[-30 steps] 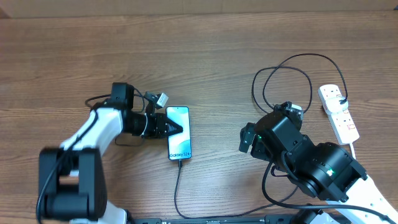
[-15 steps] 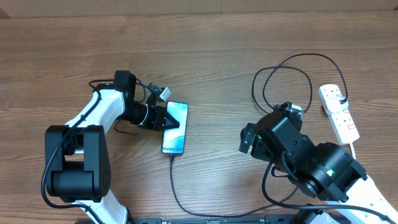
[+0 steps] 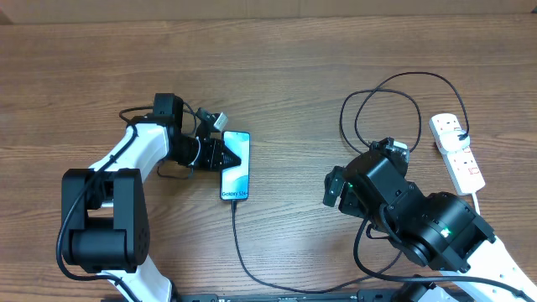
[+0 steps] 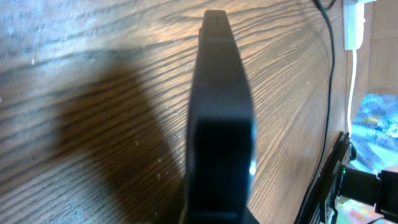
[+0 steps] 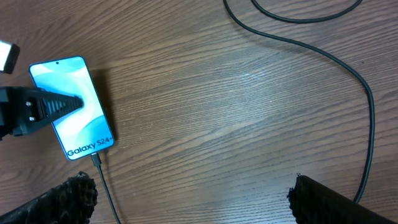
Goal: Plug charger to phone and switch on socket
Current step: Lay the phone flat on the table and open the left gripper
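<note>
Turned the phone [image 3: 237, 172] slightly straighter above the table with left gripper [image 3: 220, 153] closed on its front and back, charger [image 3: 236, 243] apparently plugged at its bottom edge, leaving just the far-right socket [image 3: 457, 155] switch for the spread, empty right gripper [image 5: 186, 202].

The brown wood table [image 3: 277, 67] has 3 things on or above it. A phone [image 3: 237, 178] is held up in the left gripper. A thin black cable [image 3: 233, 226] touches its bottom end. A white power strip [image 3: 457, 153] lies far right.
</note>
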